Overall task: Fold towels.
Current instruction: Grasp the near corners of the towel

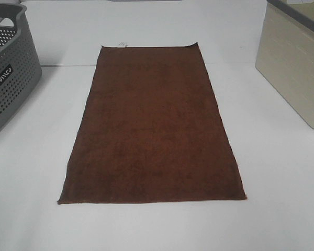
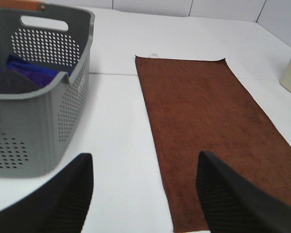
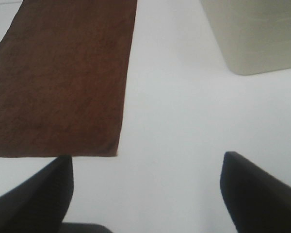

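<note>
The towel (image 1: 153, 125) lies flat and unfolded on the bench (image 1: 282, 198), stretching away ahead of both pincers, one near corner just in front of each. The left pincer (image 2: 143, 191) and the right pincer (image 3: 148, 189) are both spread wide with nothing between their fingers.

I'd worry that the cloth is thin and hugs the bench, so the fingertips could close on the bare surface and miss the corners. One corner caught before the other would skew the fold. The grey basket (image 2: 43, 111) stands close beside the left pincer and could get bumped. The beige bin (image 3: 254, 34) is further off.

The basket's white lettering (image 1: 4, 73) and the towel's small tag (image 1: 121, 45) are too blurred to read.
</note>
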`<action>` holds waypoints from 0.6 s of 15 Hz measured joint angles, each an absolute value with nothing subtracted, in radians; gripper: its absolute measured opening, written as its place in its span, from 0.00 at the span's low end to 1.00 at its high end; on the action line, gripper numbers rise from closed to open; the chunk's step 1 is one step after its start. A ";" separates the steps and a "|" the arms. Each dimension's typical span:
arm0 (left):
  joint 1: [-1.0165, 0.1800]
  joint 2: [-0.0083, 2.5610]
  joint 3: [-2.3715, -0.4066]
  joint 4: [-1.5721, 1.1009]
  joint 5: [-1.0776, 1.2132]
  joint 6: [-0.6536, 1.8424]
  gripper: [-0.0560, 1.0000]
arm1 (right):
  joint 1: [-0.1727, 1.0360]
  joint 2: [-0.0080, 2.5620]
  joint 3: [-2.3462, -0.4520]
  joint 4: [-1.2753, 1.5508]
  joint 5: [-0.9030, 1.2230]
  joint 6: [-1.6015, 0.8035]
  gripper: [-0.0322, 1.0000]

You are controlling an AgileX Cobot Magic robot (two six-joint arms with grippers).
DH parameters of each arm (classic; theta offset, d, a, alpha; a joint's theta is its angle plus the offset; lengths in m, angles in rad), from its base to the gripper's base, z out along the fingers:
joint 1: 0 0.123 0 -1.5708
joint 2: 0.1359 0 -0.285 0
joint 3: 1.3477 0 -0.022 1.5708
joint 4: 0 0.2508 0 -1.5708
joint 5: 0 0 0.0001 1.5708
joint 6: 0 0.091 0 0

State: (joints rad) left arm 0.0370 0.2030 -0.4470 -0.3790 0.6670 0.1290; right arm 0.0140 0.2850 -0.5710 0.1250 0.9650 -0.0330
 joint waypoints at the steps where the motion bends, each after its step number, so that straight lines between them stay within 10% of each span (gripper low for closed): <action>1: 0.037 0.261 -0.439 -0.426 0.653 0.129 0.62 | 0.014 0.353 -0.585 0.153 0.964 -0.023 0.78; 9: 0.037 0.959 -0.436 -0.834 0.656 0.319 0.62 | 0.014 1.019 -0.607 0.428 0.884 -0.164 0.77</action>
State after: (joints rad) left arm 0.0370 0.9590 -0.4360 -0.8340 0.6560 0.3190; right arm 0.0140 1.0190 -0.6070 0.4280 0.8840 -0.1640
